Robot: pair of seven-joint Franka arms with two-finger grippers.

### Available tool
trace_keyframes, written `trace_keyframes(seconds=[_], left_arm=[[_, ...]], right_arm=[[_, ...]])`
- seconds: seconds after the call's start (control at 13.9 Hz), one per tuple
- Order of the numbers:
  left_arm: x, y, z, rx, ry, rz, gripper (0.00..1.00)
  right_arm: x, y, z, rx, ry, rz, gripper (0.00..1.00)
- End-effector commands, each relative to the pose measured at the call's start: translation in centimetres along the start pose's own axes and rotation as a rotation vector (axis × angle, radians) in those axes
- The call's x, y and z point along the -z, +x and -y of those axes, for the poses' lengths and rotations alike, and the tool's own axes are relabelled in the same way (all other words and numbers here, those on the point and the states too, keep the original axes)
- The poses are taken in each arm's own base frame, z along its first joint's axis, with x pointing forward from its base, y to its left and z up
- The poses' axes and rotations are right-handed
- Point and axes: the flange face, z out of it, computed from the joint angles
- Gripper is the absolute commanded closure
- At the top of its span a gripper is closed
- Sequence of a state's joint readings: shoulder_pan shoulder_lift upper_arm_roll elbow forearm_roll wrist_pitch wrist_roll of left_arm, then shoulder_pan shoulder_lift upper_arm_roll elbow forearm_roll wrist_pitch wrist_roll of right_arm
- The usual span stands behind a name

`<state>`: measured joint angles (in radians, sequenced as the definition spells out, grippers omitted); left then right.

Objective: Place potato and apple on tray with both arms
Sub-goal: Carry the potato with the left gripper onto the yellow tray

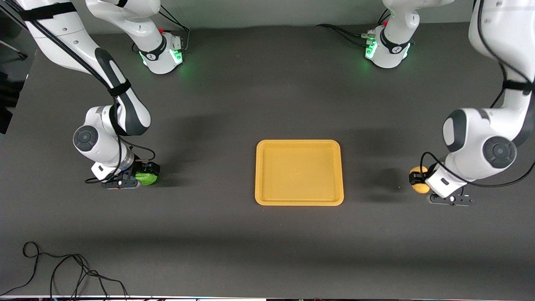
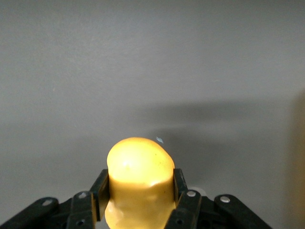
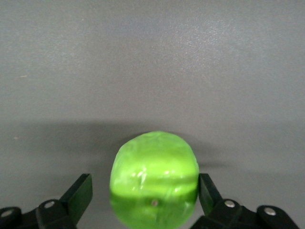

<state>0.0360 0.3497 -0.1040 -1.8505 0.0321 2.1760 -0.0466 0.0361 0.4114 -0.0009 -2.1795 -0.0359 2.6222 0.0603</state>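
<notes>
The tray [image 1: 299, 172] lies bare in the middle of the dark counter [image 1: 234, 104], with both fruits well apart from it at either end.

The left hand [image 1: 418, 179] is raised well above the left arm's end of the counter, in line with the tray. It is clenched on the potato [image 1: 419, 179]: in the left wrist view the fingers [image 2: 100, 191] press against both sides of the potato [image 2: 138, 183], whose rounded end sticks out past the tips. The potato is held clear of the counter.

The right hand [image 1: 146, 173] is down at the right arm's end, also in line with the tray. The apple [image 1: 147, 178] sits between its fingers. In the right wrist view one finger [image 3: 206, 193] touches the apple [image 3: 153, 179], while the other finger [image 3: 78, 193] stands apart from it with a clear gap, so the hand is released, not gripping.

A loose black cable [image 1: 62, 271] lies coiled on the counter nearer the front camera, toward the right arm's end.
</notes>
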Motion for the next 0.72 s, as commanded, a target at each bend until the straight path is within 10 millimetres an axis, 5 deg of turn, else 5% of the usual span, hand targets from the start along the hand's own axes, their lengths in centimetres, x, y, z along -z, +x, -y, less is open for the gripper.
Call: trace_keyframes(seconds=[0.0, 0.22, 0.5, 0.65], left_arm=[[3.0, -1.5, -8.7, 0.094, -0.019, 0.003, 0.67], [1.2, -3.0, -18.0, 0.138, -0.019, 0.009, 0.67], [-3.0, -4.2, -25.4, 0.168, -0.042, -0.018, 0.67], [-4.9, -4.4, -26.3, 0.156, -0.040, -0.017, 0.67]], right_arm=[[-1.1, 0.6, 0.1, 0.002, -0.009, -0.023, 0.23], [1.1, 1.0, 0.1, -0.004, -0.007, -0.041, 0.62], [8.3, 2.0, 0.6, -0.005, -0.013, 0.050, 0.71], [11.7, 2.9, 2.2, 0.017, -0.021, 0.113, 0.71]])
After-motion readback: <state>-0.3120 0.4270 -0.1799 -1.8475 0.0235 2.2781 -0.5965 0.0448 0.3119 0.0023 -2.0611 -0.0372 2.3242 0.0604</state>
